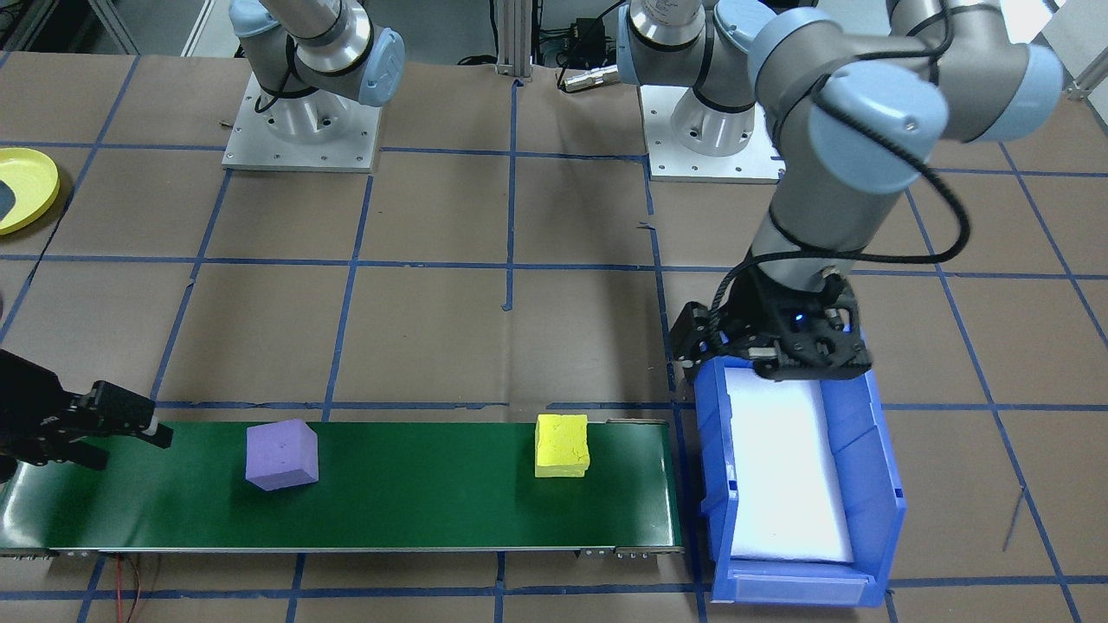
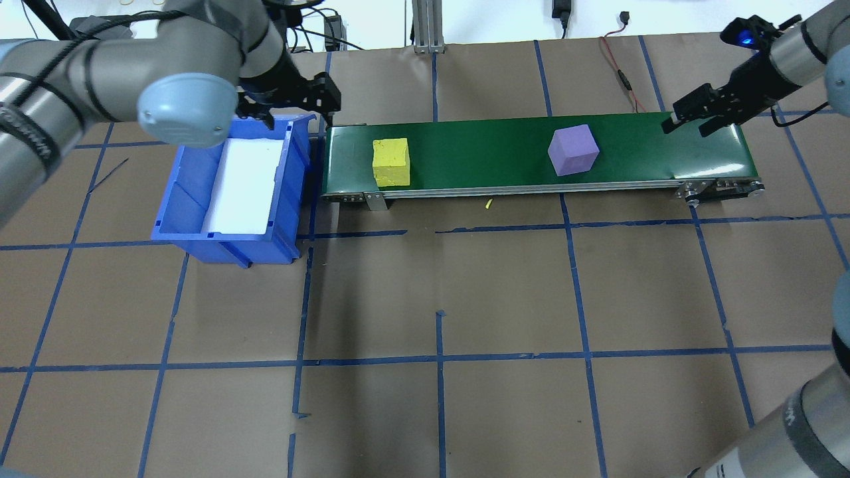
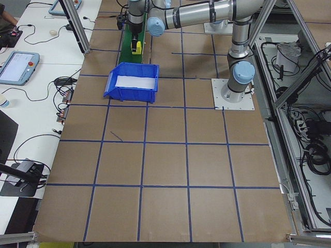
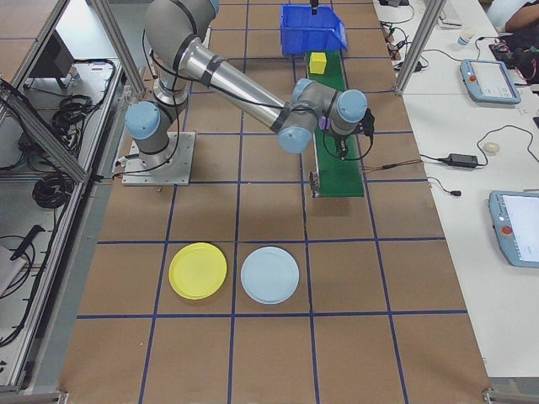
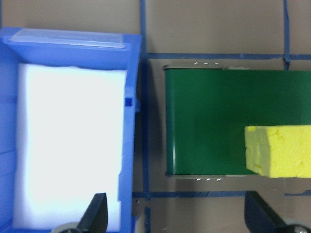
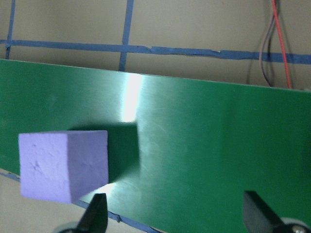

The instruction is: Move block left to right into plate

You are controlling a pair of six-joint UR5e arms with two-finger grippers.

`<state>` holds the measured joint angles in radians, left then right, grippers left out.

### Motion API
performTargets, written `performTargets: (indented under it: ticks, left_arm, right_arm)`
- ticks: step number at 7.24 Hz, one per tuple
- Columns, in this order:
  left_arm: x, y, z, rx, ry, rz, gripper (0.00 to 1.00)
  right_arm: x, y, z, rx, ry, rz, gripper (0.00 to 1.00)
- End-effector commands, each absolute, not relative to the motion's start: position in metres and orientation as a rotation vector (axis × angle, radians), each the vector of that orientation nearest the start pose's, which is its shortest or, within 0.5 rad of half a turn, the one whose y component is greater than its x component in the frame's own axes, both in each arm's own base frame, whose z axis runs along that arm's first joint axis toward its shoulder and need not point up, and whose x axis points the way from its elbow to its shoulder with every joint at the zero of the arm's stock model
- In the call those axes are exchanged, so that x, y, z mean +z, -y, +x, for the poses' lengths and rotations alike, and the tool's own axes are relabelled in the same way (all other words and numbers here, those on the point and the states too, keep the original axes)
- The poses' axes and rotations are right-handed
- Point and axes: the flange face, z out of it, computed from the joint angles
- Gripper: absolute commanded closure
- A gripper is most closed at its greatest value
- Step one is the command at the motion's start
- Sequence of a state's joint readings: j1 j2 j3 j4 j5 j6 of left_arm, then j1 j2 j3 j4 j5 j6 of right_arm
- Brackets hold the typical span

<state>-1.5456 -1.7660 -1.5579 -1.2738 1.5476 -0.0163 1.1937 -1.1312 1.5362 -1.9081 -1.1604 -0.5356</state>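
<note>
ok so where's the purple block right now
The purple block sits on the green conveyor belt, right of the yellow block in the overhead view, near the open right gripper.

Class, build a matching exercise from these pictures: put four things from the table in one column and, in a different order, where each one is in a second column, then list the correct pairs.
Things
1. purple block
2. yellow block
3. blue bin
4. yellow plate

Places
A. off the belt, past its end near the left gripper
B. on the belt, at the bin's end
C. on the table beside a pale blue plate
D. on the belt, nearer the right gripper

Pairs: 1-D, 2-B, 3-A, 4-C
</note>
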Motion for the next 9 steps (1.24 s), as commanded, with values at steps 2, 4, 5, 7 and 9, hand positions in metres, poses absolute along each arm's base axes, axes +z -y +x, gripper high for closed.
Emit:
performTargets:
  ticks: [2,4,5,7,9]
  left_arm:
    - [0.5,0.509,-0.076,-0.082,-3.154,-0.123,0.0]
    - [0.52,0.483,-0.087,-0.075,-3.16,-0.096,0.0]
    - [0.527,0.475,-0.101,-0.1,-3.167,-0.057,0.0]
    - [0.515,0.467,-0.112,-0.049,-3.117,-0.017,0.0]
    - [0.509,0.477,-0.109,-0.071,-3.128,-0.017,0.0]
  right_arm:
    - [0.286,0.655,-0.041,-0.163,-2.736,-0.186,0.04]
    - [0.283,0.653,-0.037,-0.158,-2.729,-0.188,0.05]
    - [0.281,0.653,-0.034,-0.167,-2.709,-0.184,0.05]
    - [0.274,0.654,-0.034,-0.158,-2.706,-0.192,0.05]
    - [0.255,0.648,-0.035,-0.152,-2.712,-0.242,0.06]
